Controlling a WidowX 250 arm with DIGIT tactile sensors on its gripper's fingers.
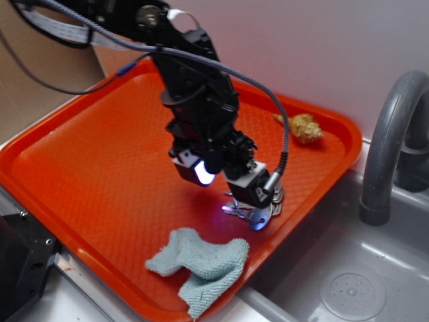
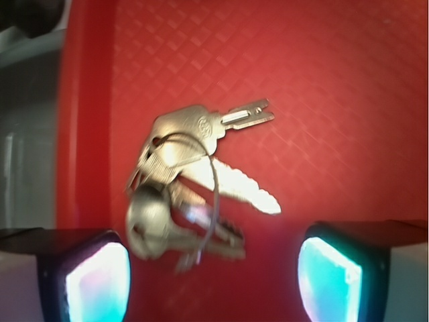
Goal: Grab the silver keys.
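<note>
Keys (image 2: 188, 184), a small silver bunch on a thin wire ring, lie on the orange tray (image 1: 87, 154) close to its edge on the sink side. The gripper (image 2: 214, 278) hangs right over them with its jaws spread apart and nothing between them. In the wrist view the bunch sits between the 2 glowing fingertips (image 2: 97, 285) but slightly ahead of them and nearer the left-hand one, so the coming move looks like a short drop with a small nudge forward before closing. The keys fan out: 1 blade points up and to the right in that view, another down and to the right, and the rounded heads cluster on the left, so the bunch has no single clean long axis.

Around it, a pale blue cloth (image 1: 201, 265) lies crumpled near the tray's front edge, close to the keys but apart from them. A tan seashell (image 1: 305, 127) rests well away toward the far corner. A grey faucet (image 1: 389, 147) and sink (image 1: 348, 282) stand beyond the tray rim. Nothing appears to block the descent, though flat keys on a flat tray may slip.
</note>
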